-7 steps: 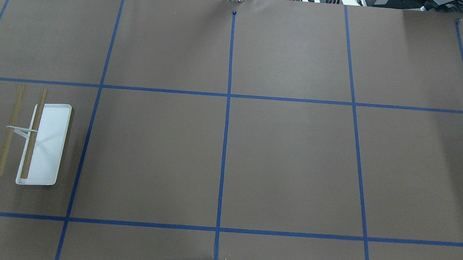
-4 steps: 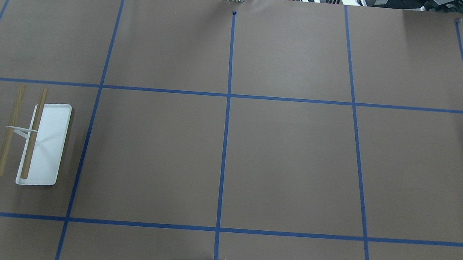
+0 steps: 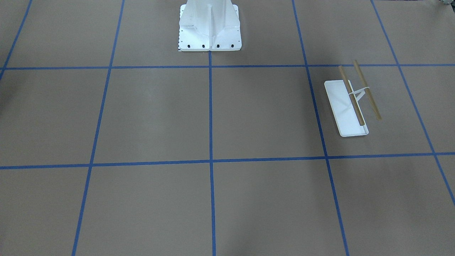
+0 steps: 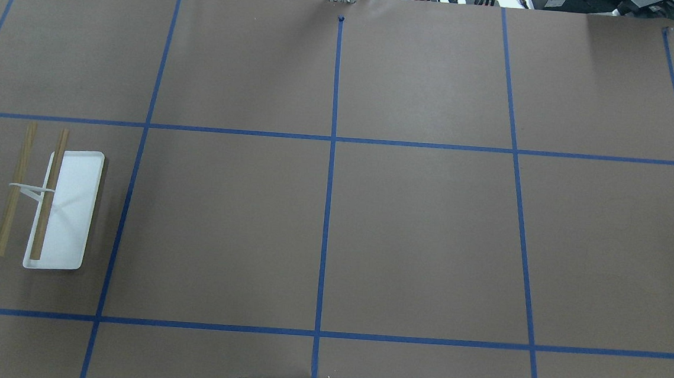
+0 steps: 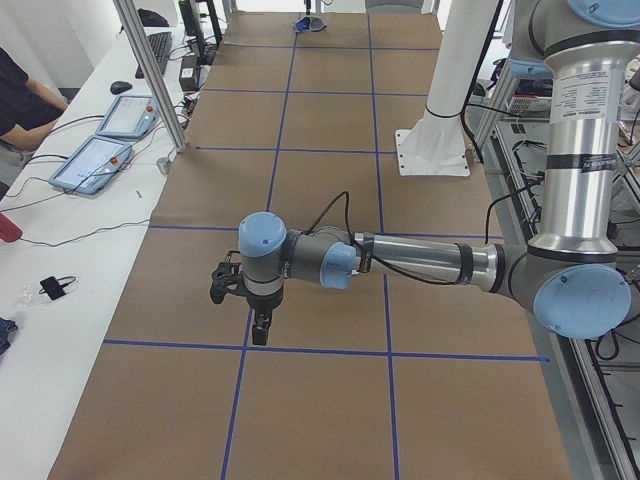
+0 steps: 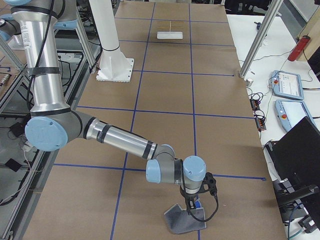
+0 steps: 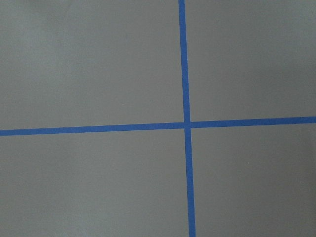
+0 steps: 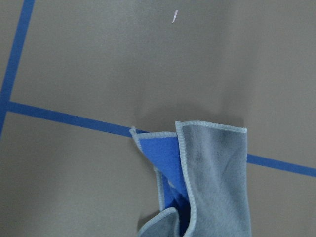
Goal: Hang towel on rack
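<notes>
The rack (image 4: 68, 212) stands at the left in the overhead view: a white tray base with two tan dowel bars (image 4: 49, 192), both bare. It also shows in the front view (image 3: 346, 110) and far off in the exterior right view (image 6: 170, 35). The dark grey towel (image 8: 217, 173) with a blue underside lies crumpled on the table near a tape line. In the exterior right view my right gripper (image 6: 192, 209) points down at the towel (image 6: 180, 222); I cannot tell whether it is shut. My left gripper (image 5: 258, 335) hangs over bare table; I cannot tell its state.
The white robot pedestal (image 3: 209, 28) stands at the table's robot side. Blue tape lines (image 4: 327, 212) divide the brown table into squares. A side bench with tablets (image 5: 95, 160) and a seated person (image 5: 15, 100) runs along the far edge. Aluminium posts (image 6: 260, 35) stand there.
</notes>
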